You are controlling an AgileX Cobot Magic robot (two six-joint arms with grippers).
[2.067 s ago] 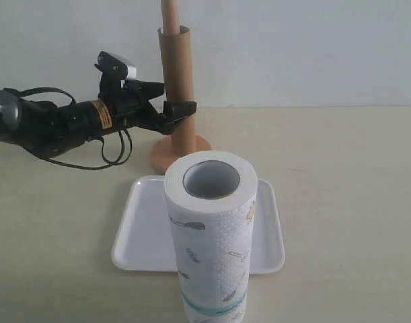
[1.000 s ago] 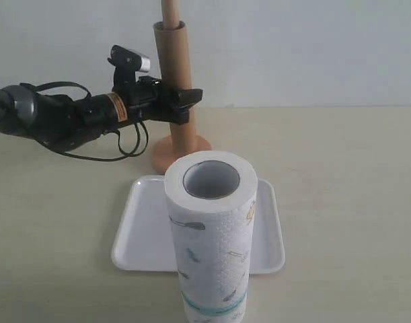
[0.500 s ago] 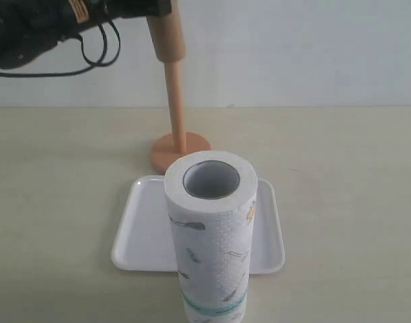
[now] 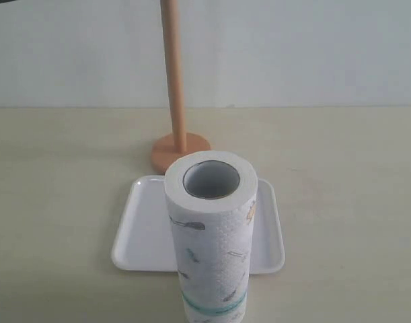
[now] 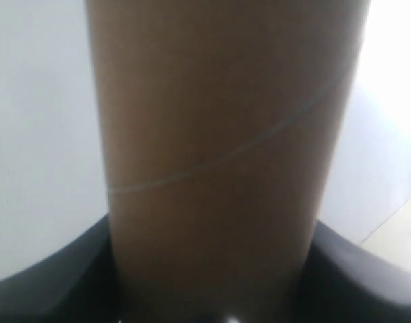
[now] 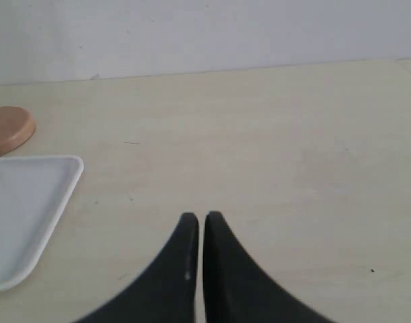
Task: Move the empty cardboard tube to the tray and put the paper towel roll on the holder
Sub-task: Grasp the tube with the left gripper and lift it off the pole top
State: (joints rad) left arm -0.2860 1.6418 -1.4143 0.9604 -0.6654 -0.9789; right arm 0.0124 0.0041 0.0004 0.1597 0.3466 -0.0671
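The brown cardboard tube [image 5: 222, 148] fills the left wrist view, held between the black fingers [image 5: 50, 282] of my left gripper [image 5: 218, 296], which is shut on it. Tube and left gripper are out of the exterior view, above its top edge. The wooden holder [image 4: 173, 81] stands bare, its round base [image 4: 180, 151] just behind the white tray [image 4: 144, 229]. The paper towel roll [image 4: 210, 242] stands upright in front, hiding part of the tray. My right gripper [image 6: 200, 222] is shut with nothing in it, well above the table and out of the exterior view.
The beige table [image 4: 346, 188] spreads to both sides of the tray. A pale wall [image 4: 292, 47] rises behind it. The holder's base [image 6: 9, 128] shows at the edge of the right wrist view.
My left gripper has lifted the cardboard tube up off the holder's pole and out of the exterior view. The pole now stands bare. The right gripper, roll and tray have not moved.
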